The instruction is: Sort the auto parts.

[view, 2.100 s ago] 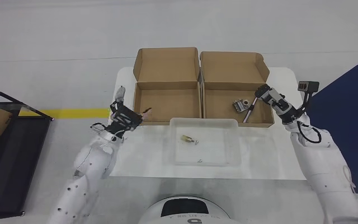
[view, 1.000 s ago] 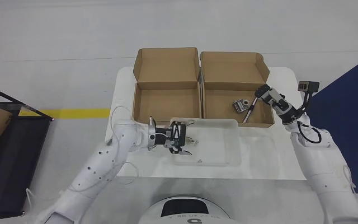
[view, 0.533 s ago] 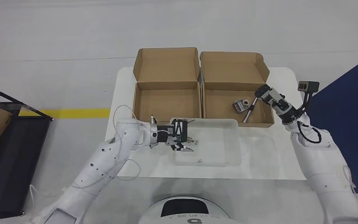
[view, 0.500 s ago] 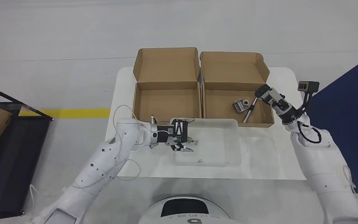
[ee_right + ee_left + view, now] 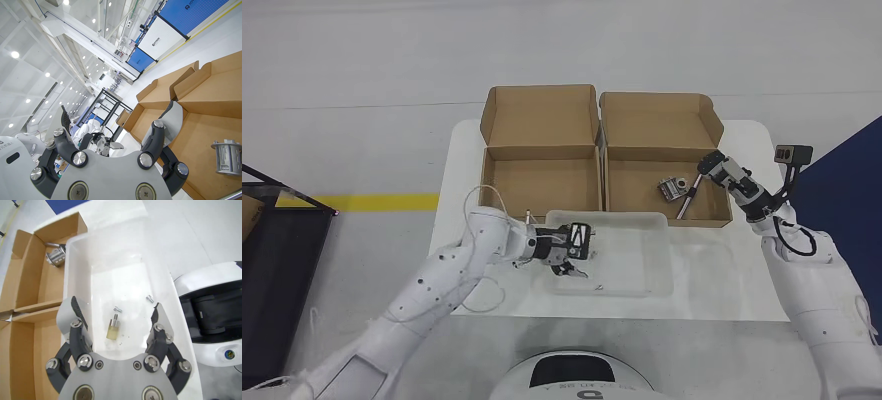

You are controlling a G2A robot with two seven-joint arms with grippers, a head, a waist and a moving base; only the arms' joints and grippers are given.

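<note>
The left tool [image 5: 115, 304] hangs spread wide over the yellowish fitting [image 5: 113, 329] in the white tray [image 5: 79, 262]: pickup step, likely needing a straight drop and squeeze.

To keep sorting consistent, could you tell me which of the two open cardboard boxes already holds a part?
The brown cardboard box on the robot's right: a silver ribbed metal housing lies in it; the left box shows bare cardboard.

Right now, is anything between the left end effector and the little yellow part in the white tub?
Nothing visible: the open left end effector hangs over the yellow part in the white tub.
</note>
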